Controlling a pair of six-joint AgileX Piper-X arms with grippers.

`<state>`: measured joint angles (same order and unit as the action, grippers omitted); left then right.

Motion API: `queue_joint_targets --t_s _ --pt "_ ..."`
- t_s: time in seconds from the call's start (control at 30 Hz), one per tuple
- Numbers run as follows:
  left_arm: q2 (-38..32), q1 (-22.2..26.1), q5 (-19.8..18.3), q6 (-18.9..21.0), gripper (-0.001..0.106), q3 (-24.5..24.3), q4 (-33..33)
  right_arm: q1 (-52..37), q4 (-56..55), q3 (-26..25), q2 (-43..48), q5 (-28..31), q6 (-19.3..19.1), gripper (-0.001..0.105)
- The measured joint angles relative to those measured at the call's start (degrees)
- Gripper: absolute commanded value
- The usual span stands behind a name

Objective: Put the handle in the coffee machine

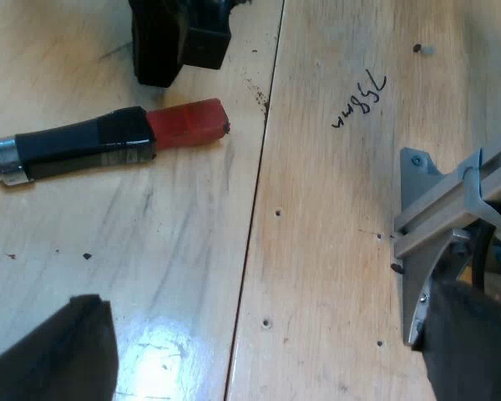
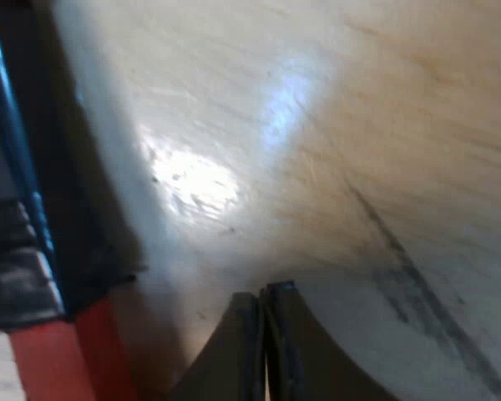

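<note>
The left wrist view looks straight down on the tabletop (image 1: 342, 251) from a little way up, the right wrist view looks down from very close, and both share the red end of the handle (image 1: 108, 144).

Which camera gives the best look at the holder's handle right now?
Left wrist view: the handle lies on the wooden table, dark grip, red end and metal neck in plain sight. The right wrist view catches a close sliver of the red end beside the right gripper.

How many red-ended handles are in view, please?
1. The handle lies loose on the wooden table, its red end near the shut right pincer; others may be hidden.
</note>
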<state>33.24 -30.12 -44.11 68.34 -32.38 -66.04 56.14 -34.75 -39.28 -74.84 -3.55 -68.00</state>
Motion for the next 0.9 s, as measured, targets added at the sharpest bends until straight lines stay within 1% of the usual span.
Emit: queue_joint_targets --t_s 0.17,0.23,0.3,0.37,0.47,0.57,0.6,0.7,0.83,0.9 --pt "0.0 0.0 0.2 0.0 0.075 0.0 0.0 0.0 0.4 0.0 -1.7 0.0 0.0 0.000" --pt "0.0 0.0 0.9 0.0 0.075 0.0 0.0 0.0 1.1 -0.2 -2.7 -1.5 0.0 0.000" --pt "0.0 0.0 2.6 0.0 0.075 0.0 0.0 0.0 1.6 -0.4 -3.3 -2.7 1.2 0.000" --pt "0.0 0.0 3.5 0.0 0.075 0.0 0.0 0.0 2.0 -0.4 -3.4 -3.2 2.2 0.000" --pt "0.0 0.0 4.5 -0.2 0.075 0.0 -0.1 0.0 2.7 -0.4 -3.5 -4.1 2.9 0.000" --pt "0.0 0.0 5.3 -0.2 0.075 0.0 -0.1 -0.1 3.5 -0.4 -3.7 -6.7 3.8 0.000" --pt "0.0 0.0 5.5 -0.2 0.075 0.0 -0.1 0.1 4.1 -0.4 -3.9 -8.2 4.7 0.000" --pt "0.0 0.0 5.6 -0.2 0.075 0.0 -0.2 2.8 5.8 -0.4 -4.3 -9.8 6.6 0.000" --pt "0.0 0.1 6.0 -0.2 0.075 0.0 -0.2 6.6 8.0 -0.2 -4.8 -11.1 8.8 0.000" --pt "0.0 0.1 7.0 -0.2 0.075 0.0 -0.2 9.3 9.8 -0.1 -5.1 -10.7 11.5 0.000"
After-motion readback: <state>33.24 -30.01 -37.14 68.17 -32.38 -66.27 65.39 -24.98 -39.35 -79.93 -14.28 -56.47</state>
